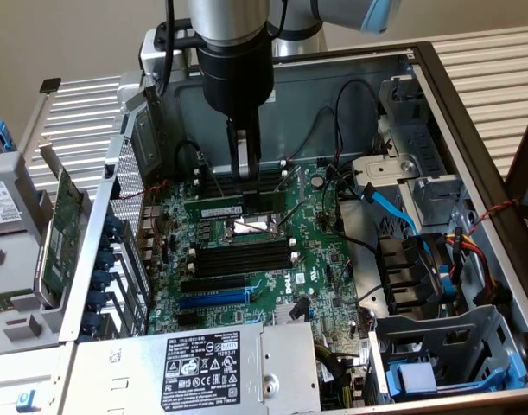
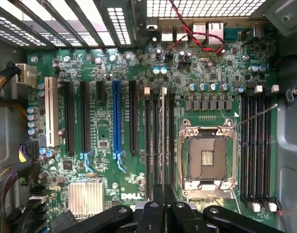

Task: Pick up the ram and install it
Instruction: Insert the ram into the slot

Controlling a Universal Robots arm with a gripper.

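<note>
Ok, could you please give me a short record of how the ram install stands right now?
setting: open computer case with the motherboard inside
gripper: shut on the ram, reaching down into the case
ram: upright on its long edge, in line with the memory slots beside the processor socket
seated in slot: cannot tell
other slots: black bank on the socket's far side, empty

Soft even daylight outside; vent grille (image 2: 201, 7) blown white; motherboard (image 1: 320, 264) mildly shadowed
</note>
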